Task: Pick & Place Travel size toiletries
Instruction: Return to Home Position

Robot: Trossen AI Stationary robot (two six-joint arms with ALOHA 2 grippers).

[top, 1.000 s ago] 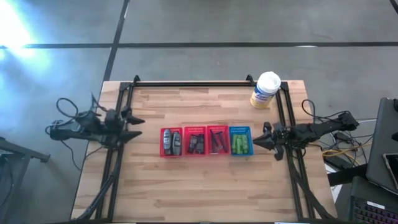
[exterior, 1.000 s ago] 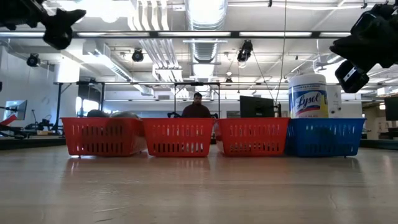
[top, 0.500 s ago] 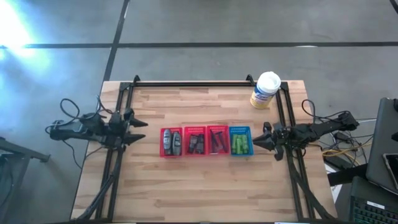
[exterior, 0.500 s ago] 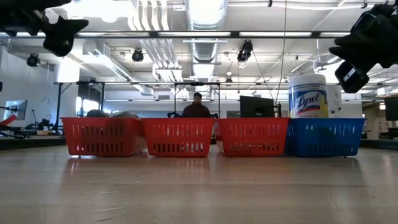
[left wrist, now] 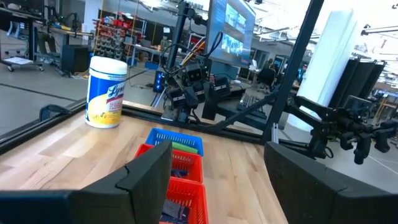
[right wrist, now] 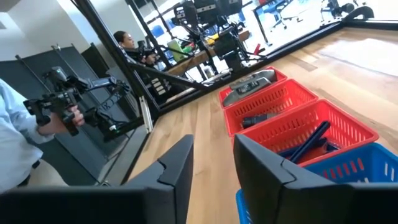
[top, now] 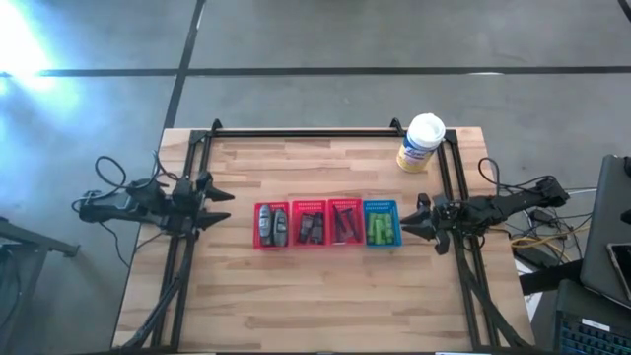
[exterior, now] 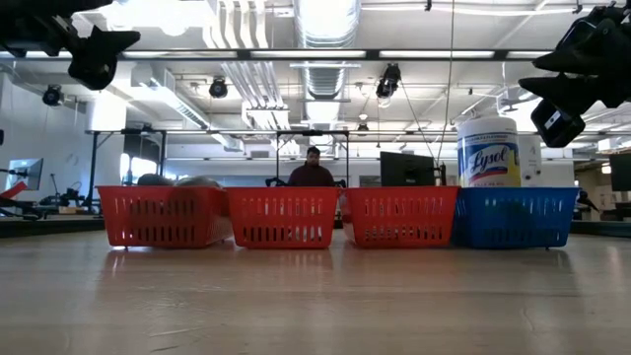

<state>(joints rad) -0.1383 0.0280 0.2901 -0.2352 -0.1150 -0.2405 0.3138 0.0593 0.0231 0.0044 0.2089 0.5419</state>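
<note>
Fronting a workshop (exterior: 315,99), wooden table (top: 325,286)

A tabletop (top: 315,286) of matt wooden planks is framed by black metal rails (top: 306,131). Red baskets (exterior: 284,217) and a blue basket (exterior: 515,217) are moulded in plastic mesh; grey bottles (right wrist: 250,86) are finished smooth, the tub (left wrist: 107,93) is wrapped in a glossy label.

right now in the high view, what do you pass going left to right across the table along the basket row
left gripper, open → first red basket with grey bottles → second red basket with dark packets → third red basket with black sticks → blue basket with green tubes → right gripper, open
</note>
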